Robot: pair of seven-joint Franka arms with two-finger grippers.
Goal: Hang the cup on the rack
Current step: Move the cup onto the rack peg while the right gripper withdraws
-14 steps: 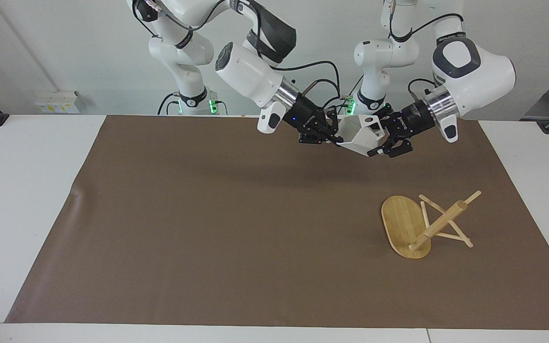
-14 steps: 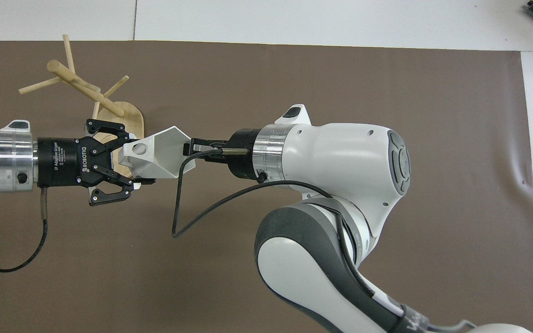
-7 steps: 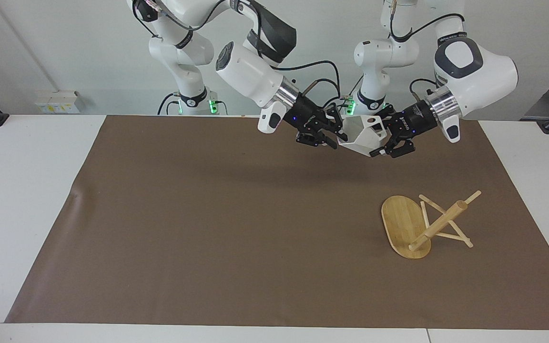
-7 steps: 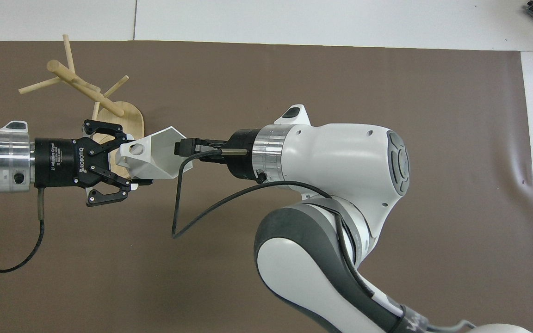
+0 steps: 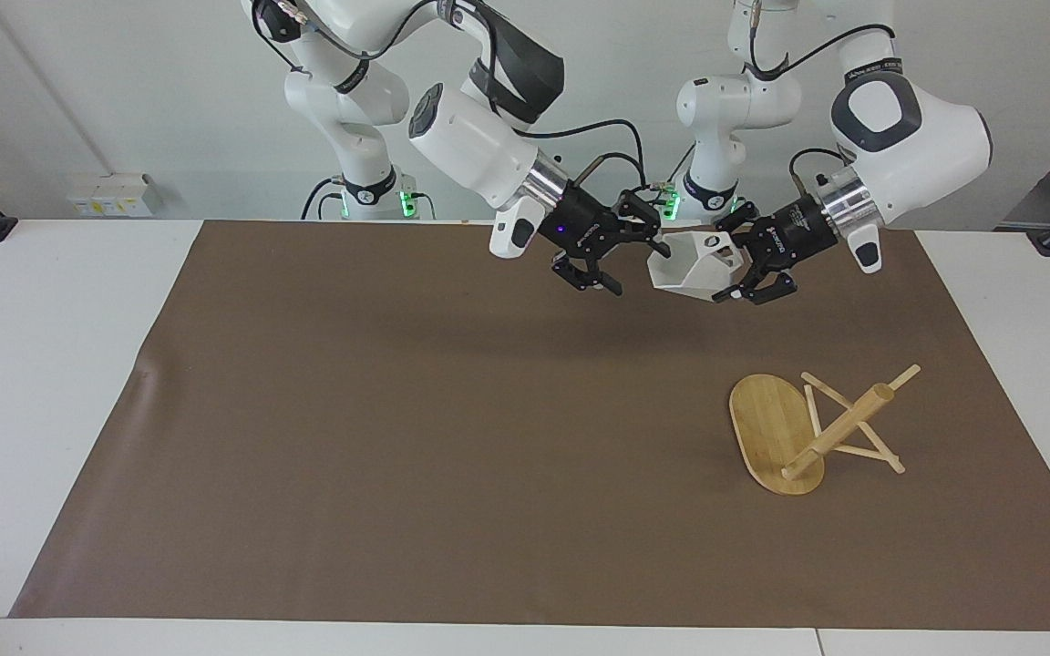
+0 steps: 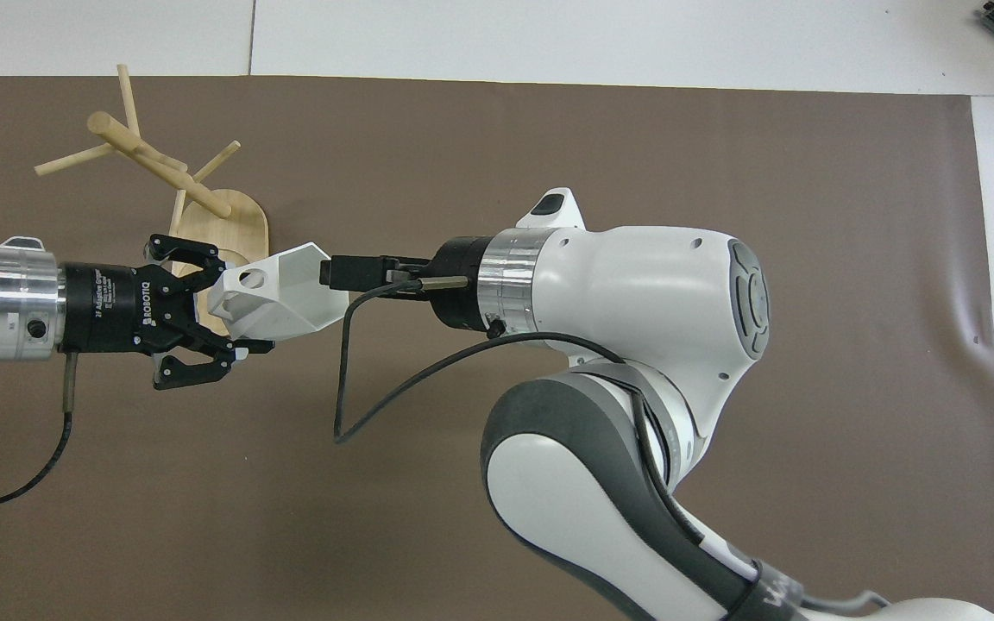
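Note:
The white faceted cup [image 5: 684, 266] [image 6: 286, 293] hangs in the air over the brown mat, tipped on its side. My left gripper [image 5: 733, 266] [image 6: 234, 302] is shut on its handle end. My right gripper [image 5: 636, 266] [image 6: 333, 272] stands open just off the cup's rim, with a small gap to it and nothing between its fingers. The bamboo rack [image 5: 766, 428] [image 6: 238, 228] stands upright on the mat toward the left arm's end, its post [image 5: 839, 426] [image 6: 160, 168] rising and its pegs clear of the mat. Seen from overhead, the left gripper covers part of the rack's base.
A brown mat [image 5: 397, 437] covers most of the white table [image 5: 51, 364]. The right arm's bulky white forearm [image 6: 635, 293] reaches across the middle of the overhead view.
My right gripper has opened, let go of the cup's rim and drawn back a little. The left gripper keeps the cup and has carried it slightly toward the left arm's end.

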